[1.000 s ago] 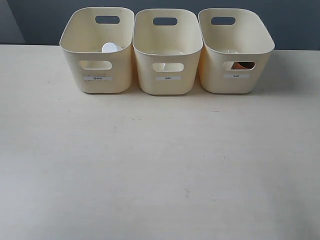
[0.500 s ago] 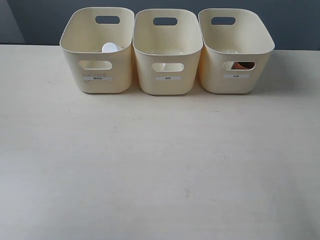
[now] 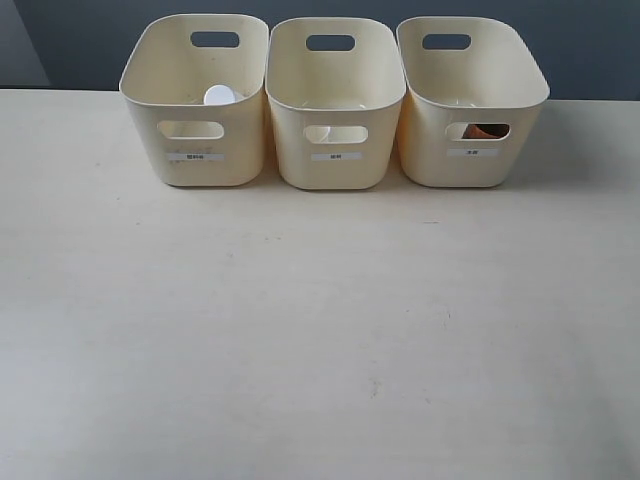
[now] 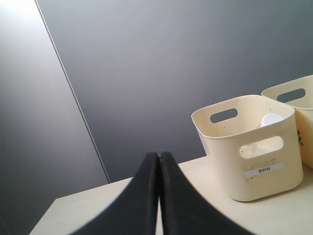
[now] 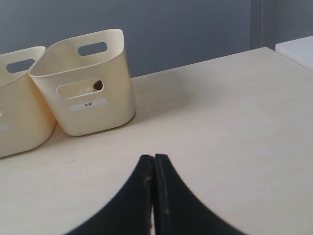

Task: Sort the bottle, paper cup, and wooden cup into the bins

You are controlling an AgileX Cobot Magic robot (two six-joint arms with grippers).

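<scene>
Three cream bins stand in a row at the back of the table: the left bin (image 3: 195,100), the middle bin (image 3: 335,105), the right bin (image 3: 470,100). The bottle's white cap (image 3: 220,96) shows inside the left bin, also as the cap (image 4: 272,119). A white shape, likely the paper cup (image 3: 318,133), shows through the middle bin's handle cut-out. The wooden cup (image 3: 487,131) shows brown through the right bin's cut-out, and again as the wooden cup (image 5: 98,85). My left gripper (image 4: 158,155) and right gripper (image 5: 153,158) are shut and hold nothing; neither appears in the exterior view.
The pale table (image 3: 320,330) runs wide in front of the bins. A dark grey wall (image 3: 90,40) stands behind them. A white surface (image 5: 298,49) sits past the table's far corner in the right wrist view.
</scene>
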